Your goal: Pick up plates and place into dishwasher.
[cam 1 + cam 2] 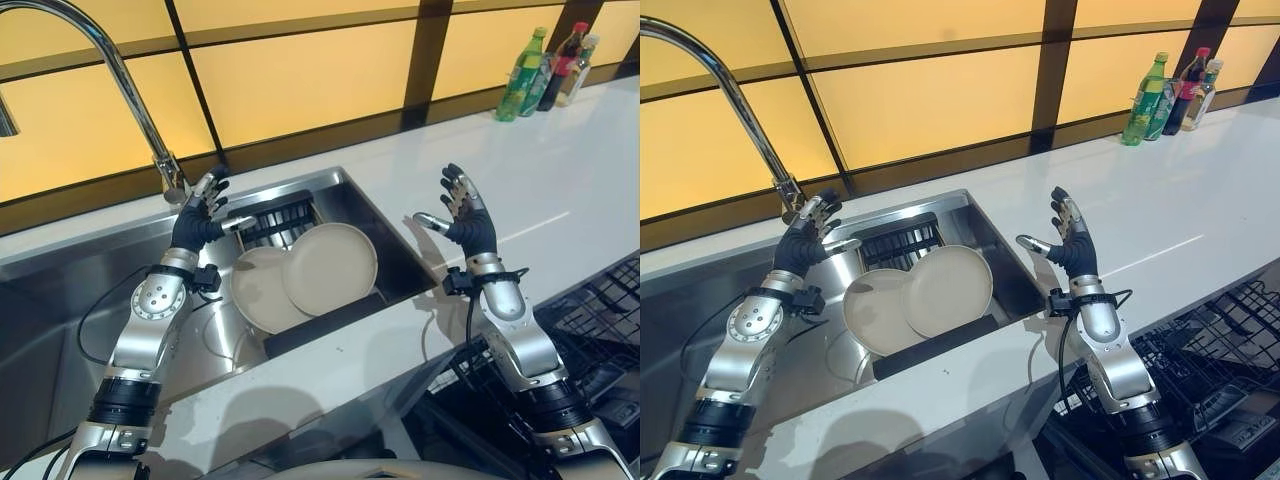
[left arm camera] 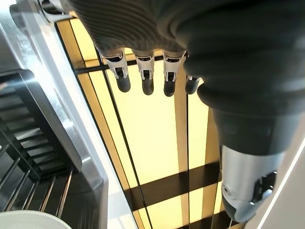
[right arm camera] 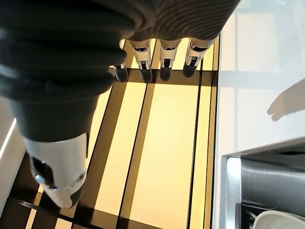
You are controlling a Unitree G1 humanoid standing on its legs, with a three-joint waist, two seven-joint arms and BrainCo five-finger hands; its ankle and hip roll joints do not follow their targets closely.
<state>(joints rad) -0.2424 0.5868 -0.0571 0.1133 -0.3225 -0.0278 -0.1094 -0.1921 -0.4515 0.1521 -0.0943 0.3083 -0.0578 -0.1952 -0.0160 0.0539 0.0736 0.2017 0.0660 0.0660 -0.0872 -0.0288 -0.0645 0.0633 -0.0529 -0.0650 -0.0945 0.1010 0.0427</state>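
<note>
Both robot hands are up and empty. The left robot hand (image 1: 200, 215) is raised with its fingers spread wide, hovering over the middle of the sink's far edge, just below the faucet (image 1: 120, 75). The right robot hand (image 1: 465, 212) is also splayed wide and holds nothing; it stands over the white desk (image 1: 560, 170) just to the right of the sink.

Nothing is picked up yet, so the task looks barely begun. Two cream plates (image 1: 330, 268) lean overlapping in the sink, resting against a dark slatted rack (image 1: 275, 215) at the sink's far side, between the two robot hands. The dishwasher rack (image 1: 590, 330), a black wire basket well to the right of the sink and below the desk edge, appears to hold no plates. Both plates are left to lift out and carry over. Bottles (image 1: 545, 70) stand far back right of the sink.
</note>
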